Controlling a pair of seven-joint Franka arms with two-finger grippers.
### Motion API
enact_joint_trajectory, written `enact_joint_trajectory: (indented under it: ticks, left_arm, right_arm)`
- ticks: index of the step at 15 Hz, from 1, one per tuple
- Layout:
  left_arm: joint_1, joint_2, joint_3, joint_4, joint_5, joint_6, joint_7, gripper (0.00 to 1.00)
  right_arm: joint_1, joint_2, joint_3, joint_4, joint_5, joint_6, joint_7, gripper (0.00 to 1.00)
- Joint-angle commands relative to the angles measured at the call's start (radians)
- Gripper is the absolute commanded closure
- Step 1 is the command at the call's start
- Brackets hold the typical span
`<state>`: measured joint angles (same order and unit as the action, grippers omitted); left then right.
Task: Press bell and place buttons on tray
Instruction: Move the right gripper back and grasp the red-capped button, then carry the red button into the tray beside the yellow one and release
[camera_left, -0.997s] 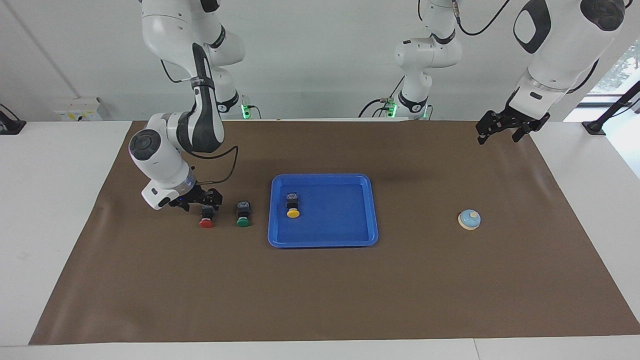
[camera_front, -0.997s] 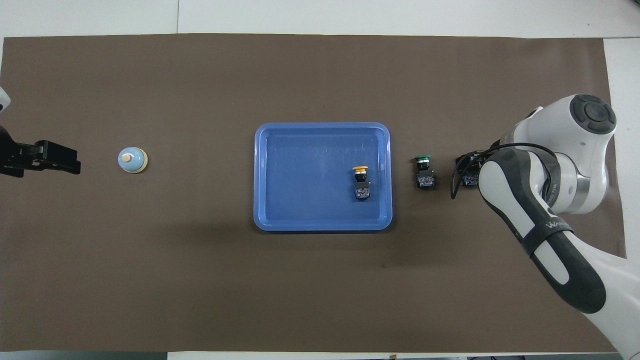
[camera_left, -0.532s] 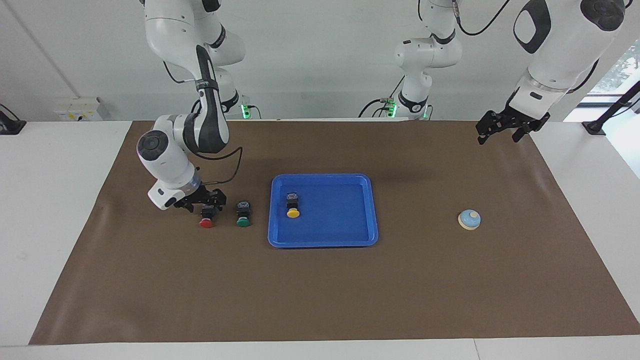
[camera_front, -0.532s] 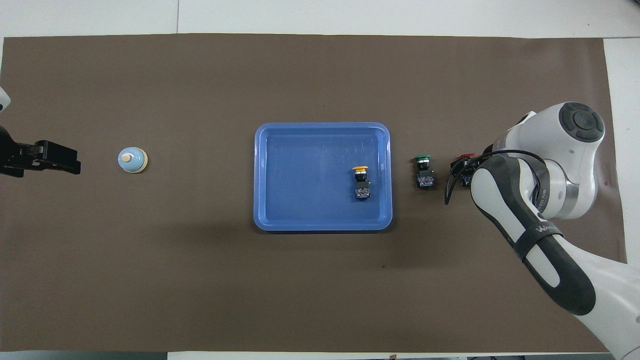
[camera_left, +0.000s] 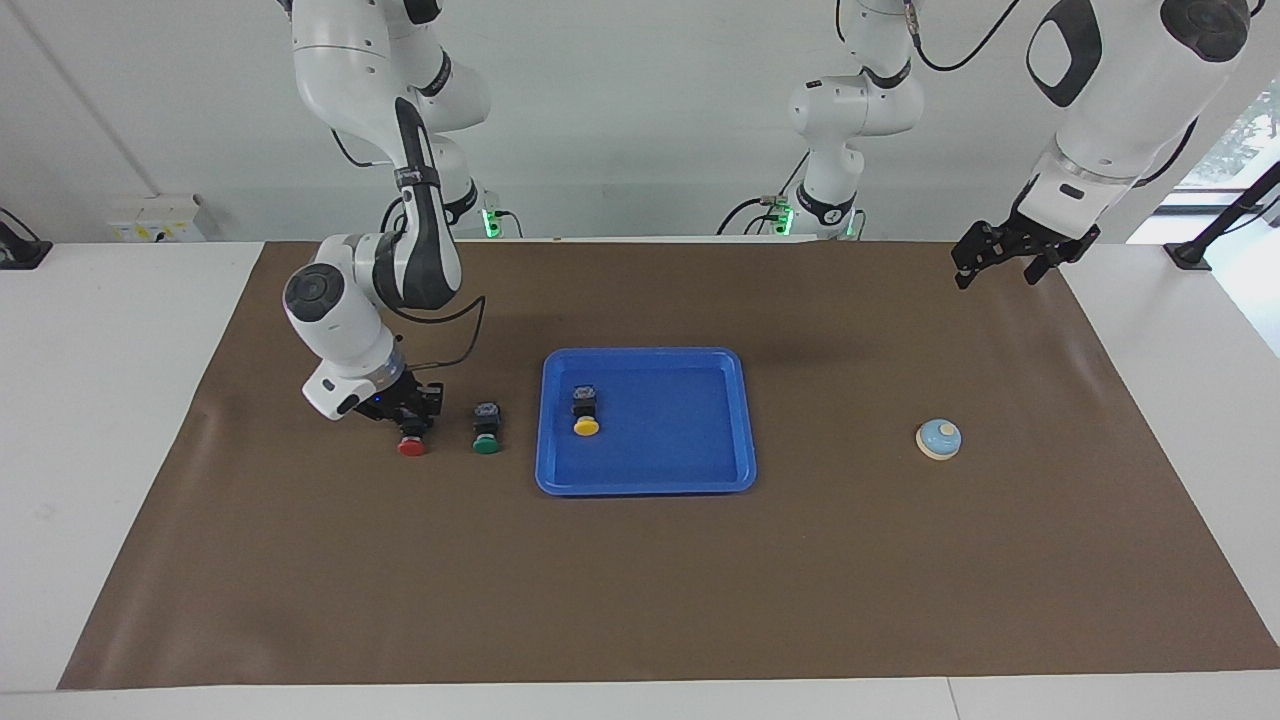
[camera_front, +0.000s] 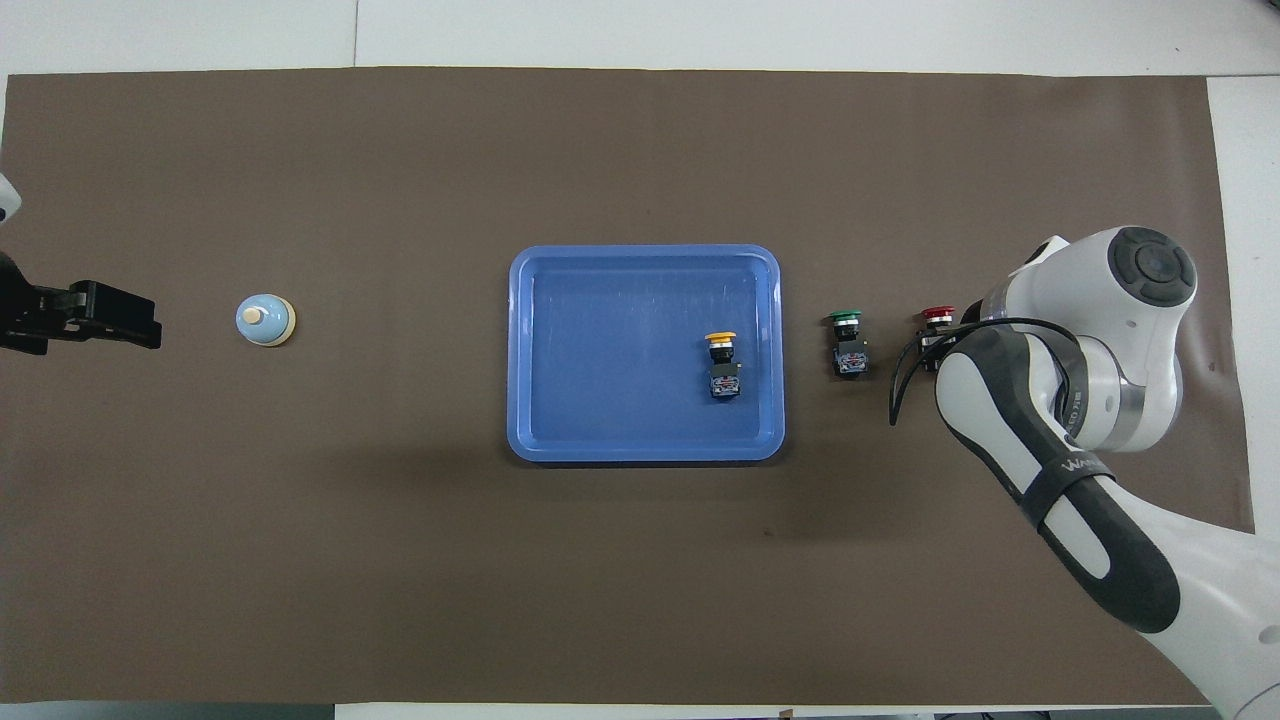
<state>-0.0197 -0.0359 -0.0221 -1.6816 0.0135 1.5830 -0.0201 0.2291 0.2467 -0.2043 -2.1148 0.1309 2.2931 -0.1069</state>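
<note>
Overhead view, as I see it: the tray lies at mat centre, the tray button in it near its 3 o'clock rim. At 3 o'clock of the tray lie the inner button, then the outer button. The bell stands at 9 o'clock, well apart.

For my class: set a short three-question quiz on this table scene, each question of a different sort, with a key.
1. True or false: the yellow button lies in the tray.
2. Which button is the right gripper shut on? A green, B red, C yellow.
3. Fill in: the bell stands toward the ____ arm's end of the table.

Key: 1 true; 2 B, the red button, beside the green button; 3 left, where the left gripper waits open.
</note>
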Motion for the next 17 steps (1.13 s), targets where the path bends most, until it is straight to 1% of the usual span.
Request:
enact_joint_trajectory:
  ticks: [1, 2, 3, 5, 7, 8, 10, 12, 14, 17]
  left_arm:
    - [0.001, -0.002, 0.004, 0.008, -0.004, -0.017, 0.008, 0.0]
    - [0.001, -0.002, 0.004, 0.008, -0.004, -0.017, 0.009, 0.0]
    - [0.001, -0.002, 0.004, 0.008, -0.004, -0.017, 0.009, 0.0]
    - [0.001, -0.002, 0.004, 0.008, -0.003, -0.017, 0.009, 0.0]
    - [0.001, -0.002, 0.004, 0.008, -0.004, -0.017, 0.008, 0.0]
    - [0.001, -0.002, 0.004, 0.008, -0.004, -0.017, 0.008, 0.0]
    - [0.001, -0.002, 0.004, 0.008, -0.003, -0.017, 0.009, 0.0]
    - [0.001, -0.002, 0.004, 0.008, -0.004, -0.017, 0.009, 0.0]
    - [0.001, -0.002, 0.004, 0.008, -0.004, -0.017, 0.009, 0.0]
    - [0.001, -0.002, 0.004, 0.008, -0.004, -0.017, 0.009, 0.0]
  right_arm:
    - [0.012, -0.03, 0.006, 0.105, -0.005, -0.146, 0.03, 1.0]
    - [0.028, -0.026, 0.011, 0.171, -0.005, -0.22, 0.091, 1.0]
    - [0.071, -0.018, 0.013, 0.223, -0.005, -0.272, 0.164, 1.0]
    - [0.169, -0.001, 0.011, 0.278, -0.005, -0.302, 0.312, 1.0]
    - [0.243, 0.011, 0.013, 0.332, -0.005, -0.313, 0.404, 1.0]
    - [0.284, 0.029, 0.013, 0.375, -0.004, -0.337, 0.436, 1.0]
    - [0.372, 0.109, 0.013, 0.497, 0.001, -0.389, 0.524, 1.0]
    - [0.418, 0.182, 0.014, 0.577, 0.013, -0.397, 0.59, 1.0]
    - [0.459, 0.219, 0.014, 0.589, 0.024, -0.371, 0.631, 1.0]
    - [0.484, 0.233, 0.014, 0.543, 0.035, -0.301, 0.664, 1.0]
